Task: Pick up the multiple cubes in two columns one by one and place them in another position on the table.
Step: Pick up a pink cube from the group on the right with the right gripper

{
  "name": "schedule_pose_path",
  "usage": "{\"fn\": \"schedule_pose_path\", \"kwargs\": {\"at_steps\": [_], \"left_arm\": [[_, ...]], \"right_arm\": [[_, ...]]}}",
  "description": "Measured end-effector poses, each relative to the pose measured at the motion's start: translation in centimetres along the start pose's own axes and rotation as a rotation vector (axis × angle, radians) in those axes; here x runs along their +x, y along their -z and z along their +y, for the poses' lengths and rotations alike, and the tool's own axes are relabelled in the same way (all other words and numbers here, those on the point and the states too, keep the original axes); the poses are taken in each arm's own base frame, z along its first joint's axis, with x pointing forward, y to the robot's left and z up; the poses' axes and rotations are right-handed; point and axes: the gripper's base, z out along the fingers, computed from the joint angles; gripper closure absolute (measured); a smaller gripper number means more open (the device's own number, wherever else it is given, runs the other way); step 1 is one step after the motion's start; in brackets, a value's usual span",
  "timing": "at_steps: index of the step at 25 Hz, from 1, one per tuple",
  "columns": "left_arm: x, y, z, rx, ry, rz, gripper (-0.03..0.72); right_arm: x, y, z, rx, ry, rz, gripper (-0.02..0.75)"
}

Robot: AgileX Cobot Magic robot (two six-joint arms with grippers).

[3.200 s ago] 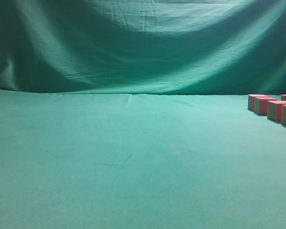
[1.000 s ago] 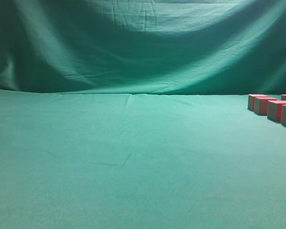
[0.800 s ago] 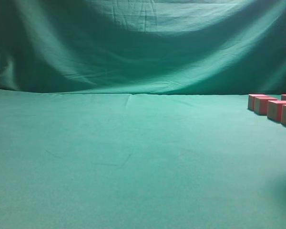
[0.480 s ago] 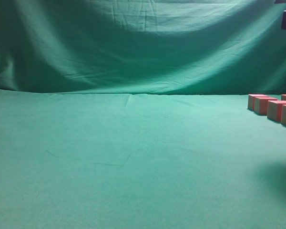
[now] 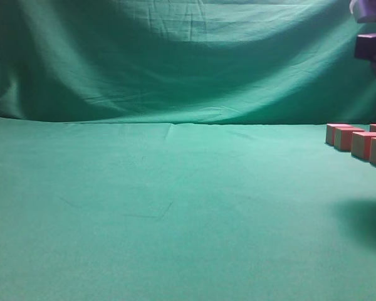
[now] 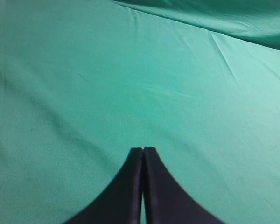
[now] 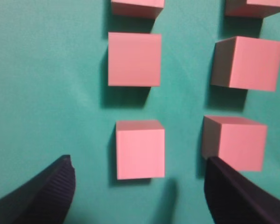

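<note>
Several pink cubes (image 7: 133,59) lie in two columns on the green table (image 7: 46,93) in the right wrist view. My right gripper (image 7: 138,161) hovers above them, open and holding nothing. Its dark fingers (image 7: 51,191) stand wide on either side of the nearest cube (image 7: 140,148) of the left column, without touching it. The nearest cube of the right column (image 7: 235,143) sits just beyond the right finger. In the exterior view the cubes (image 5: 358,140) line the far right edge, with part of the right arm (image 5: 371,39) above them. My left gripper (image 6: 143,150) is shut over bare cloth.
A draped green backdrop (image 5: 188,56) rises behind the table (image 5: 175,207). The right arm's shadow (image 5: 366,219) falls on the cloth at the right, in front of the cubes. Small wrinkles cross the cloth in the left wrist view.
The right arm has come into the exterior view at the top right and moved lower. Its shadow has spread across the cloth at the right. The cubes have not moved.
</note>
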Motion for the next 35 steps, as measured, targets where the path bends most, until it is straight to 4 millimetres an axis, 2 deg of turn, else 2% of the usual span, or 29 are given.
{"fn": "schedule_pose_path", "kwargs": {"at_steps": [14,19,22,25,26,31,35], "left_arm": [[0.0,0.0,0.0,0.000,0.000,0.000,0.688],[0.0,0.0,0.0,0.000,0.000,0.000,0.688],[0.0,0.0,0.0,0.000,0.000,0.000,0.688],[0.0,0.0,0.0,0.000,0.000,0.000,0.688],[0.0,0.0,0.0,0.000,0.000,0.000,0.688],[0.0,0.0,0.0,0.000,0.000,0.000,0.688],[0.0,0.0,0.0,0.000,0.000,0.000,0.688]], "right_arm": [[-0.8,-3.5,0.9,-0.011,0.011,0.022,0.188],[-0.8,-4.2,1.0,-0.009,0.011,0.040,0.188],[-0.9,-4.3,1.0,-0.004,0.018,0.037,0.301],[-1.0,-4.4,1.0,0.004,0.025,0.038,0.466],[-1.0,-4.4,0.9,0.006,0.026,0.040,0.485],[-1.4,-3.6,0.7,0.034,0.028,0.090,0.474],[-2.7,-1.2,1.9,0.024,0.106,0.133,0.474]]}}
